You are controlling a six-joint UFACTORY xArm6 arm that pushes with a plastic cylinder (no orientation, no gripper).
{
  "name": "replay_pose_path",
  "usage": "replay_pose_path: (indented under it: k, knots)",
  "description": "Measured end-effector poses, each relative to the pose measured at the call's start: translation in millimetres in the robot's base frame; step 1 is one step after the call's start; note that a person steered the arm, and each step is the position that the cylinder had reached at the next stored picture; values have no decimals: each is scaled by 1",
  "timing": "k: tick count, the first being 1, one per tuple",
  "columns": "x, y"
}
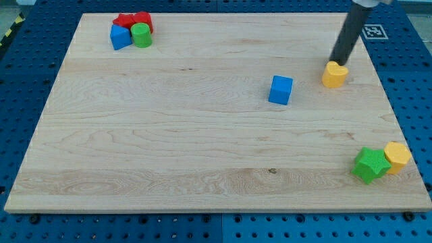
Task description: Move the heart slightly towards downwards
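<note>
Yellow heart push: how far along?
Approach looks done: my tip sits at the yellow heart's top edge, touching or nearly so, on the side needed for a downward push. The push is in hand at most. Left: slide the heart slightly toward the view's bottom, where the wooden board is open, right of the blue cube.

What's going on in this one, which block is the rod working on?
My tip sits at the top edge of the yellow heart, placed to push it down the view. A blue cube lies to the heart's left. A green star and a yellow block sit at bottom right; red, blue and green blocks cluster at top left.
</note>
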State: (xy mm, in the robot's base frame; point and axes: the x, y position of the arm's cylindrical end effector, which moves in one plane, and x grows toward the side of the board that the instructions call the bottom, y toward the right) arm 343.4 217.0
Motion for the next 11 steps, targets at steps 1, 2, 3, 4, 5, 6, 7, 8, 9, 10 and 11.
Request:
replay_pose_path:
  k: [1,2,3,4,5,6,7,8,9,10,11]
  knots:
    - [43,0]
    - [118,39]
    - [126,62]
    - [84,62]
    - [55,47]
    - [57,9]
    - [93,8]
    - [130,16]
    - [102,15]
    - [83,-16]
    - [83,-60]
